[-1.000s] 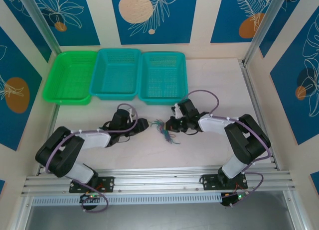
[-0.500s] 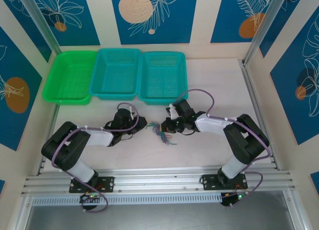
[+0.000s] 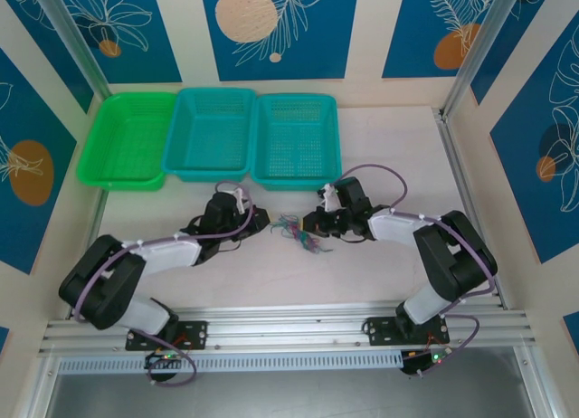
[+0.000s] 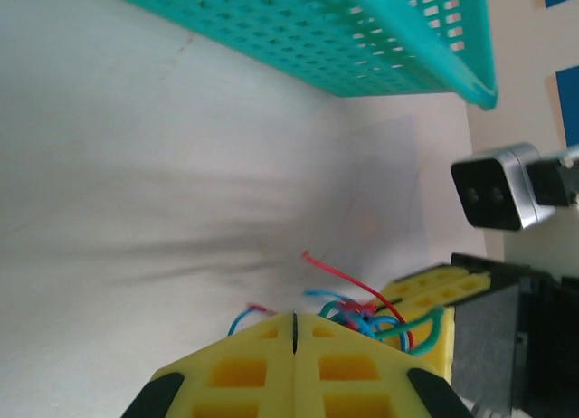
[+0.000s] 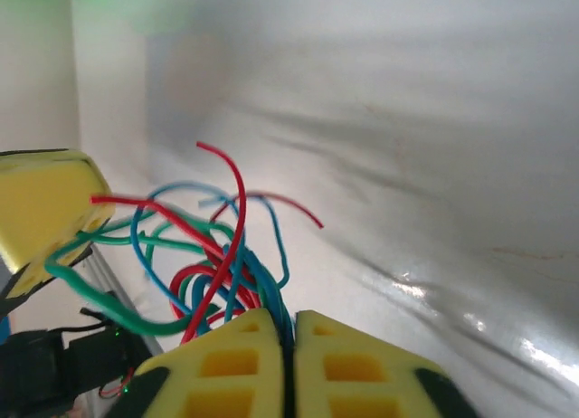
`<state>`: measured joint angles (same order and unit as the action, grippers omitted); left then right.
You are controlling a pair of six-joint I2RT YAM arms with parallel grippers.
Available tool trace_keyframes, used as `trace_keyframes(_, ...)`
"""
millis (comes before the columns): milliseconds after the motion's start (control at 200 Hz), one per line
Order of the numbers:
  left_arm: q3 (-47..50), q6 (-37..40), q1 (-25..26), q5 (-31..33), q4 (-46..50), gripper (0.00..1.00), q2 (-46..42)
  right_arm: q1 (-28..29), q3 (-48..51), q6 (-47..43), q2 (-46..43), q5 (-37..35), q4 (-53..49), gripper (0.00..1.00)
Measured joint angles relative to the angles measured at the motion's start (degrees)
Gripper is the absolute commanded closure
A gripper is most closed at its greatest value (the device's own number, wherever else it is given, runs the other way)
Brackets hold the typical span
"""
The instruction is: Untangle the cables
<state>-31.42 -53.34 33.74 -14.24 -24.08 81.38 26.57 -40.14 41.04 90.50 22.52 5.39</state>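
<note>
The cables point(image 3: 298, 231) are a small bunch of thin red, blue and green wires on the pale table between my two grippers. My left gripper point(image 3: 264, 221) sits at the bunch's left end. In the left wrist view its yellow fingers point(image 4: 294, 318) are pressed together, and wires point(image 4: 362, 308) come out on both sides of the tips. My right gripper point(image 3: 313, 225) is at the bunch's middle. Its jaws point(image 5: 289, 323) are shut on blue strands caught in the seam. The loops point(image 5: 194, 255) fan out toward the left gripper's finger point(image 5: 45, 219).
Three baskets line the back of the table: a green basket point(image 3: 127, 137), a teal basket point(image 3: 213, 133) and a second teal basket point(image 3: 297, 139), whose wall point(image 4: 362, 38) runs above the left gripper. An aluminium rail point(image 3: 289, 329) edges the near side.
My left gripper has closed at the left end of the bunch. The right gripper swung left, then back right. The bunch moved slightly toward the baskets and is now drawn between both grippers.
</note>
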Motion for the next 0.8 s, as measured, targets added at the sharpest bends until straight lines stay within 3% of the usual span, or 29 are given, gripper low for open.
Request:
trace_keyframes(165, -2.5, 3.6, 0.6, -0.3, 2.6, 1.00, 1.4, 1.2, -2.1, -2.0, 1.7, -1.3, -3.8, 0.70)
trace_keyframes(350, -3.2, 4.5, 1.1, -0.8, 2.7, 1.00, 7.9, 2.1, -2.2, -5.8, -2.4, -5.2, -8.1, 0.57)
trace_keyframes(505, -3.2, 4.5, 1.3, -1.3, 2.7, 1.00, 10.4, 8.2, -4.9, -15.4, -7.5, -12.8, -11.1, 0.47)
trace_keyframes(650, -3.2, 4.6, 1.3, -1.4, 2.7, 1.00, 10.3, 13.6, -9.7, -26.1, -6.1, -19.1, -12.0, 0.46)
trace_keyframes(800, -3.2, 5.4, 1.4, -1.4, 2.8, 1.00, 10.1, 15.3, -16.8, -33.6, 2.2, -23.4, -13.5, 0.51)
